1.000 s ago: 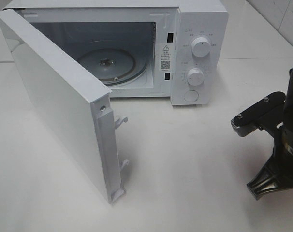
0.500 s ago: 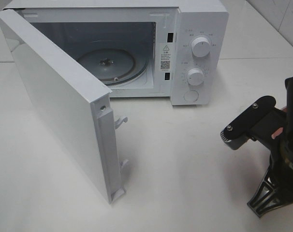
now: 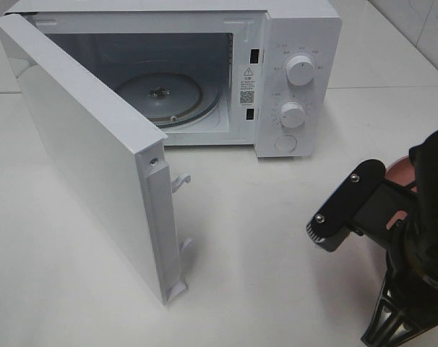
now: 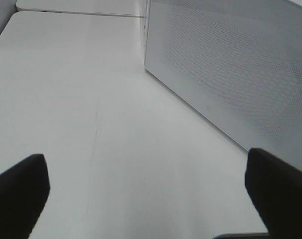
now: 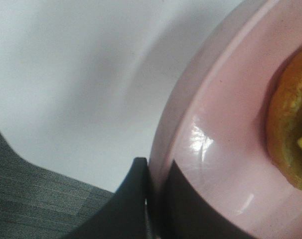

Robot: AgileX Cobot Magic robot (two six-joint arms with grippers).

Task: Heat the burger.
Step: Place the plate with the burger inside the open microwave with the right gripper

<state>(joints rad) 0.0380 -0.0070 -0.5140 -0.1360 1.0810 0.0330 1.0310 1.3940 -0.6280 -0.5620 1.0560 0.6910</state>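
Over the last second the right arm has swung in from the edge of the high view toward the middle of the table (image 3: pixel 262 238), and a slice of pink now shows behind it. The right hand (image 5: pixel 152 199) is clenched on the rim of the pink plate (image 5: pixel 216 124), one finger on the inner face and the other outside the rim. The burger (image 5: pixel 290 134) sits on that plate, and only the edge of its bun shows in the wrist view. The plate seems to be carried clear of the table.

A pinch on one edge lets the far side droop, and a tall burger topples easily, so the carry should be slow and the plate kept level. The microwave (image 3: pixel 298 43) stands open ahead with its door (image 3: pixel 82 144) swung wide. The plate should go in squarely, clear of the door's latch hooks, and come down centred on the glass turntable (image 3: pixel 161 94) before the grip opens.

The left hand (image 4: pixel 148 199) is released wide and empty, low beside the door's outer face, and does best to stay clear.
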